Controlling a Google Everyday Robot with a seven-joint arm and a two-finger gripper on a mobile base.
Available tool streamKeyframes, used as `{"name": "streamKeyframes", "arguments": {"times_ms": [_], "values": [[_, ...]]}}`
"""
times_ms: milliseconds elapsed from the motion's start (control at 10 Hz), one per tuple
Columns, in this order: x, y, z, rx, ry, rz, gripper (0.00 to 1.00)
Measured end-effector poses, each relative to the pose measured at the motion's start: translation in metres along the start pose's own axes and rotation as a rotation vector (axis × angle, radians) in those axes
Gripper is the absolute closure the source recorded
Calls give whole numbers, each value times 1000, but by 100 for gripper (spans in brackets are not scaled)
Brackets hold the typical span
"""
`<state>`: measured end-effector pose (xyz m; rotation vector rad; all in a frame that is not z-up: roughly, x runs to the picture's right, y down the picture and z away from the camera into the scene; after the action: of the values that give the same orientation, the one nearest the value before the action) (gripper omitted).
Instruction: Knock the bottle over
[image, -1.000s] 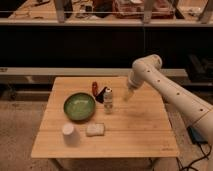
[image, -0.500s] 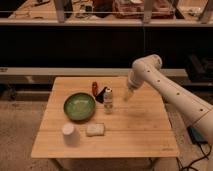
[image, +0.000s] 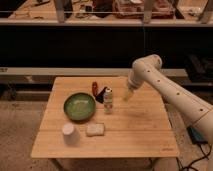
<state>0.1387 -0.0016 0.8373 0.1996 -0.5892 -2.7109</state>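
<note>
The small clear bottle (image: 108, 99) with a white label stands upright near the middle of the wooden table (image: 130, 130), just right of the green bowl (image: 79, 106). My gripper (image: 128, 94) hangs from the white arm to the right of the bottle, a short gap away and about level with it. A slim red-orange bottle (image: 94, 88) stands behind the bowl, and a dark object (image: 101, 94) lies between it and the clear bottle.
A white cup (image: 69, 133) stands near the table's front left. A pale sponge-like block (image: 95, 130) lies next to it. A dark shelf unit and a cluttered counter run behind the table.
</note>
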Motion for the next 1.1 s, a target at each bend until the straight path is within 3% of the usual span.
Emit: {"name": "streamKeyframes", "arguments": {"times_ms": [200,400,700,800,1000,1100], "values": [[1,1,-1,-3,1,-3,22],[4,8,-5,-30,22,-65,38],[-1,32,-33,-160,131,-255,70],[-5,35,-42,-190,159,-302,76],[-8,41,-57,-244,202,-379,77],[-9,42,-60,-254,207,-393,77]]}}
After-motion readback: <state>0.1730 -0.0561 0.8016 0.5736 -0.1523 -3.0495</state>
